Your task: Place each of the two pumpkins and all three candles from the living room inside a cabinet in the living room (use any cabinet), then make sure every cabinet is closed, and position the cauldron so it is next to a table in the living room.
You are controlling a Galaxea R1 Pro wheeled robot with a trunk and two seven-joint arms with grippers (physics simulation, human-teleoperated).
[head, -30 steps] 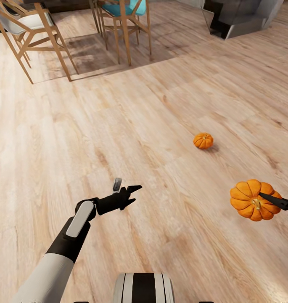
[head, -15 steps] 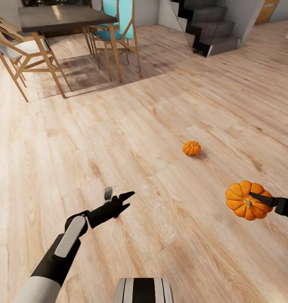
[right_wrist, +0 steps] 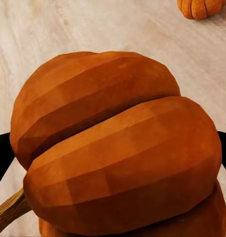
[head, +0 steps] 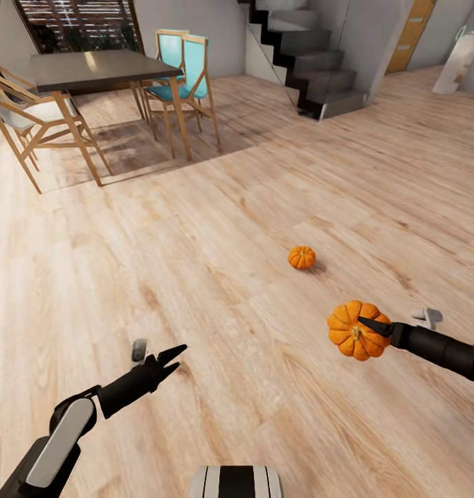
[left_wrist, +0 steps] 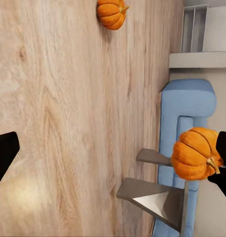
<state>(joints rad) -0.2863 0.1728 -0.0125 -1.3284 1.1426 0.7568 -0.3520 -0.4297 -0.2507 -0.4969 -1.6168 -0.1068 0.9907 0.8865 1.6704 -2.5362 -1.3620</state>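
Pumpkin #1 (head: 354,330) clamped in right gripper (head: 371,326), held off floor (head: 216,277), fingers either side of it; stem (right_wrist: 6,212) sideways in right wrist view. Pumpkin #2 (head: 302,257) sits on floor ahead, well apart from #1. Left gripper (head: 169,360) low at left, fingers apart, holding nothing. Bkgd: dark table (head: 98,69) w/ wooden chairs (head: 188,76), stairs (head: 306,62) beyond.
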